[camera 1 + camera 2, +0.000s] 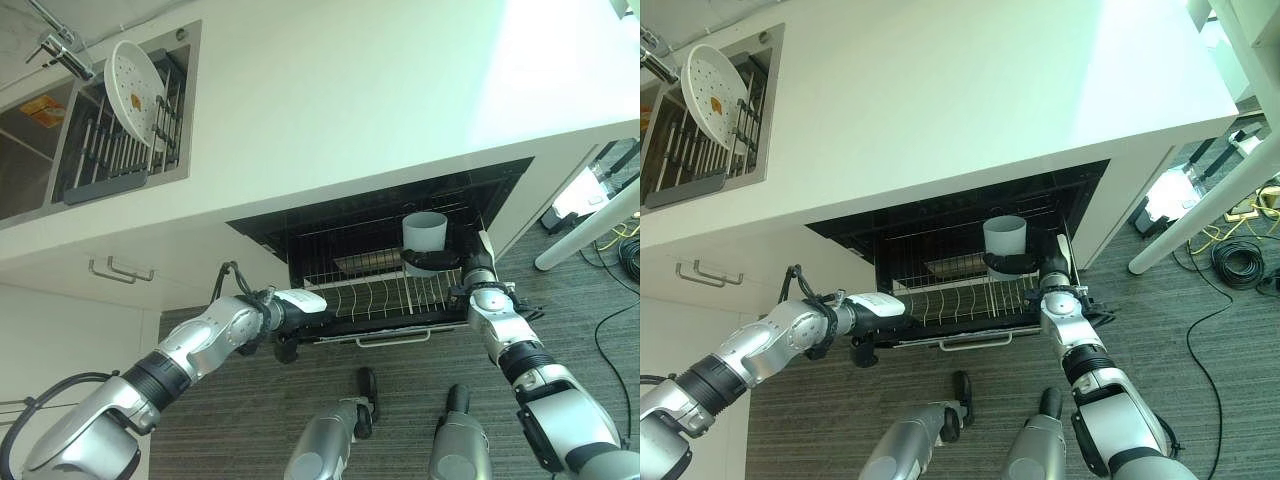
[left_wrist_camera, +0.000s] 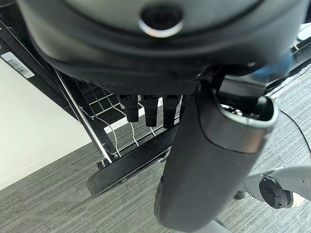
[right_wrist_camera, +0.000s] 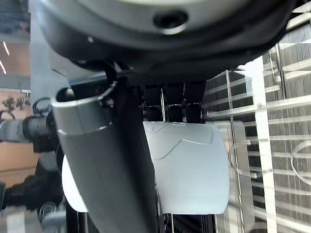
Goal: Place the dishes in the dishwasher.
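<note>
Nearest the robot, grey striped carpet (image 1: pixel 250 400) runs under an open dishwasher (image 1: pixel 380 215) set below a white worktop (image 1: pixel 350 90).

The dishwasher's wire rack (image 1: pixel 375 295) is pulled out toward the robot. The left hand (image 1: pixel 300 303) rests at the rack's front left corner. In the left wrist view its fingers (image 2: pixel 146 109) point down over the rack's wires with the thumb standing apart; they curl round nothing that can be seen, so the hand reads as loosely spread. It looks placed there to steady the rack or keep it drawn out while the other arm loads.

At the rack's right side, the right hand (image 1: pixel 440 262) holds a pale cup (image 1: pixel 424 232) upright, mouth up, just above the wires. The right wrist view shows the dark fingers (image 3: pixel 167 104) and thumb wrapped round the cup's (image 3: pixel 189 167) body, so the grip is closed on it. Holding it low and upright over the rack suggests it is about to be set down among the tines.

Further back, at the far left, a sink (image 1: pixel 30 150) is sunk into the worktop. Beside it a dark drying rack (image 1: pixel 120 150) holds a white plate (image 1: pixel 133 88) leaning on edge, probably the next dish to be loaded.
</note>
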Robot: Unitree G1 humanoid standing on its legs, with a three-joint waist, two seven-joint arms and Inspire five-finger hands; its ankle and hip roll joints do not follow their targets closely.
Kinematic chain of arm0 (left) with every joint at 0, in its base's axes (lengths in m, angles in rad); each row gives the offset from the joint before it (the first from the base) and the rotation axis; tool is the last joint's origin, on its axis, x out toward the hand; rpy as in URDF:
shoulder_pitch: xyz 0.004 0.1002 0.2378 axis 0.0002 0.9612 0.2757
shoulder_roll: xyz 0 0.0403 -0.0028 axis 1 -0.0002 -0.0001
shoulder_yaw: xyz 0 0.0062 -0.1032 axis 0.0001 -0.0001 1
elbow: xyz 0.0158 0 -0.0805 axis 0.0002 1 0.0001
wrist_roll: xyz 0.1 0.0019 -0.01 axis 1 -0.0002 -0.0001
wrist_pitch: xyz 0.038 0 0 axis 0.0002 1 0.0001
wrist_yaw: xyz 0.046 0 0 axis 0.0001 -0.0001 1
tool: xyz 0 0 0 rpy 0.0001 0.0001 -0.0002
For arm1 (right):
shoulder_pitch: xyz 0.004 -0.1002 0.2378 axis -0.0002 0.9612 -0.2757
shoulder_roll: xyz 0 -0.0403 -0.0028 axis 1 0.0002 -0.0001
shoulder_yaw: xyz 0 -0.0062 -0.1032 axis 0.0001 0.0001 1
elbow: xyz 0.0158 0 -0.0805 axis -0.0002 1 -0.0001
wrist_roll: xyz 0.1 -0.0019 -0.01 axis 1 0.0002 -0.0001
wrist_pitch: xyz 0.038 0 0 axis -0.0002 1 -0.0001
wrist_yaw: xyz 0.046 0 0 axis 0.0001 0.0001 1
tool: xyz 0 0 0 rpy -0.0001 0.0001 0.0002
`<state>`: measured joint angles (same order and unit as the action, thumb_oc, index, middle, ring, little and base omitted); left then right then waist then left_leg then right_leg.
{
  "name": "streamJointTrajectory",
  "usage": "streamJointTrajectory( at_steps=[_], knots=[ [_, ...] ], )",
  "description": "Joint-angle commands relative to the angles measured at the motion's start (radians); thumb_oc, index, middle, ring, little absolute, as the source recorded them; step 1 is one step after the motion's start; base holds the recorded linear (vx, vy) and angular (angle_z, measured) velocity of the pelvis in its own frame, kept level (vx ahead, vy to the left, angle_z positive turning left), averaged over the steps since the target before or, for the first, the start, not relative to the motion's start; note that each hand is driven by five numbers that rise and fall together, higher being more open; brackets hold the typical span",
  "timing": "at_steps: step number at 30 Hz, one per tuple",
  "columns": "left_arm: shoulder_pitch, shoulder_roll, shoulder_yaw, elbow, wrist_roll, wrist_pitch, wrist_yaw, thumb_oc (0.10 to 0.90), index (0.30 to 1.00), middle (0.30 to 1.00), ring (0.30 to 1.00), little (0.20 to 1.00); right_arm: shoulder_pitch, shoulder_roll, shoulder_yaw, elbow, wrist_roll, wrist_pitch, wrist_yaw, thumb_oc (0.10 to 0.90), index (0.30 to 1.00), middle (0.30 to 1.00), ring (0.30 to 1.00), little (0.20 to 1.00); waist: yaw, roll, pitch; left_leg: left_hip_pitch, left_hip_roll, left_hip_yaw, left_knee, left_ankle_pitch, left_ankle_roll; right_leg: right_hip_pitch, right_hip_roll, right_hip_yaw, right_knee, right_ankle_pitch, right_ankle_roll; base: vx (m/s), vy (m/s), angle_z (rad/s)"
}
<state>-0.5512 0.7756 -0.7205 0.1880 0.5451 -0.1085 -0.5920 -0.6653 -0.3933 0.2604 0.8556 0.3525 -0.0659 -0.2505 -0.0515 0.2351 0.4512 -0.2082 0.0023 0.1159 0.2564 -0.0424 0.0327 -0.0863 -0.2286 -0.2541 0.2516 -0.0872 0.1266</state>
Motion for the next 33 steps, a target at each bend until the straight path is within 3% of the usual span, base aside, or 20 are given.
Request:
streamJointTrajectory(
  at_steps=[1, 4, 5, 8, 13, 17, 18, 19, 20, 33],
  knots=[
    [0.096, -0.037, -0.052, -0.051, 0.003, -0.039, -0.01, 0.8, 0.9, 0.9, 0.9, 0.9, 0.044, -0.041, -0.017, -0.001, -0.053, -0.016, -0.11, 0.4, 0.3, 0.3, 0.3, 0.3, 0.011, 0.0, -0.074, 0.04, 0.048, 0.036, 0.044, -0.143, -0.047, -0.048, 0.039, 0.008, 0.048, -0.1, -0.027, 0.05, 0.055, -0.02],
    [0.117, -0.048, -0.05, -0.058, 0.01, -0.03, 0.0, 0.8, 0.9, 0.9, 0.9, 0.9, 0.069, -0.047, -0.02, -0.003, -0.091, -0.036, -0.149, 0.4, 0.3, 0.3, 0.3, 0.3, 0.005, 0.008, -0.077, 0.044, 0.047, 0.037, 0.044, -0.144, -0.046, -0.044, 0.037, 0.011, 0.048, -0.103, -0.027, 0.04, 0.065, 0.0],
    [0.13, -0.054, -0.052, -0.062, 0.011, -0.025, 0.012, 0.8, 0.9, 0.9, 0.9, 0.9, 0.082, -0.066, -0.029, -0.006, -0.147, -0.059, -0.227, 0.4, 0.3, 0.3, 0.3, 0.3, -0.001, 0.018, -0.079, 0.047, 0.043, 0.038, 0.044, -0.146, -0.046, -0.043, 0.034, 0.013, 0.048, -0.104, -0.026, 0.05, 0.096, -0.02],
    [0.136, -0.051, -0.049, -0.061, 0.004, -0.032, 0.016, 0.8, 0.9, 0.9, 0.9, 0.9, 0.087, -0.086, -0.038, -0.018, -0.202, -0.061, -0.282, 0.4, 0.3, 0.3, 0.3, 0.3, -0.004, 0.023, -0.08, 0.047, 0.04, 0.04, 0.044, -0.148, -0.045, -0.045, 0.033, 0.015, 0.048, -0.105, -0.026, 0.01, 0.053, -0.03],
    [0.164, -0.044, -0.038, -0.081, 0.017, -0.038, 0.023, 0.8, 0.9, 0.9, 0.9, 0.9, 0.085, -0.119, -0.026, -0.032, -0.268, 0.021, -0.294, 0.4, 0.3, 0.3, 0.3, 0.3, -0.003, 0.019, -0.082, 0.044, 0.035, 0.04, 0.044, -0.151, -0.042, -0.05, 0.035, 0.019, 0.048, -0.106, -0.024, 0.0, 0.009, -0.08],
    [0.18, -0.044, -0.033, -0.095, 0.024, -0.029, 0.026, 0.8, 0.9, 0.9, 0.9, 0.9, 0.112, -0.123, -0.018, -0.013, -0.278, 0.022, -0.282, 0.4, 0.3, 0.3, 0.3, 0.3, -0.003, 0.016, -0.086, 0.049, 0.035, 0.041, 0.044, -0.154, -0.038, -0.045, 0.036, 0.019, 0.048, -0.108, -0.025, 0.0, -0.001, -0.01],
    [0.187, -0.045, -0.033, -0.1, 0.034, -0.025, 0.026, 0.8, 0.9, 0.9, 0.9, 0.9, 0.124, -0.128, -0.018, -0.003, -0.294, 0.025, -0.279, 0.565, 0.547, 0.547, 0.547, 0.547, -0.004, 0.016, -0.086, 0.052, 0.034, 0.041, 0.044, -0.155, -0.037, -0.043, 0.035, 0.018, 0.048, -0.108, -0.025, 0.0, 0.0, 0.0],
    [0.188, -0.046, -0.033, -0.1, 0.035, -0.025, 0.026, 0.8, 0.9, 0.9, 0.9, 0.9, 0.125, -0.129, -0.018, -0.002, -0.295, 0.026, -0.28, 0.565, 0.547, 0.547, 0.547, 0.547, -0.004, 0.016, -0.086, 0.052, 0.034, 0.041, 0.044, -0.154, -0.037, -0.043, 0.035, 0.018, 0.048, -0.108, -0.025, 0.0, 0.0, 0.0],
    [0.188, -0.046, -0.033, -0.098, 0.035, -0.024, 0.027, 0.8, 0.9, 0.9, 0.9, 0.9, 0.126, -0.127, -0.017, 0.0, -0.298, 0.029, -0.28, 0.8, 0.9, 0.9, 0.9, 0.9, -0.005, 0.017, -0.086, 0.052, 0.035, 0.042, 0.044, -0.155, -0.037, -0.043, 0.035, 0.018, 0.048, -0.108, -0.025, 0.0, 0.0, 0.0],
    [0.224, -0.06, -0.038, -0.086, 0.074, -0.031, 0.057, 0.8, 0.9, 0.9, 0.9, 0.9, 0.129, -0.118, -0.003, 0.019, -0.266, 0.04, -0.257, 0.8, 0.9, 0.9, 0.9, 0.9, 0.0, 0.015, -0.087, 0.053, 0.032, 0.038, 0.044, -0.155, -0.036, -0.039, 0.04, 0.018, 0.048, -0.113, -0.027, 0.0, 0.0, 0.0]
  ],
)
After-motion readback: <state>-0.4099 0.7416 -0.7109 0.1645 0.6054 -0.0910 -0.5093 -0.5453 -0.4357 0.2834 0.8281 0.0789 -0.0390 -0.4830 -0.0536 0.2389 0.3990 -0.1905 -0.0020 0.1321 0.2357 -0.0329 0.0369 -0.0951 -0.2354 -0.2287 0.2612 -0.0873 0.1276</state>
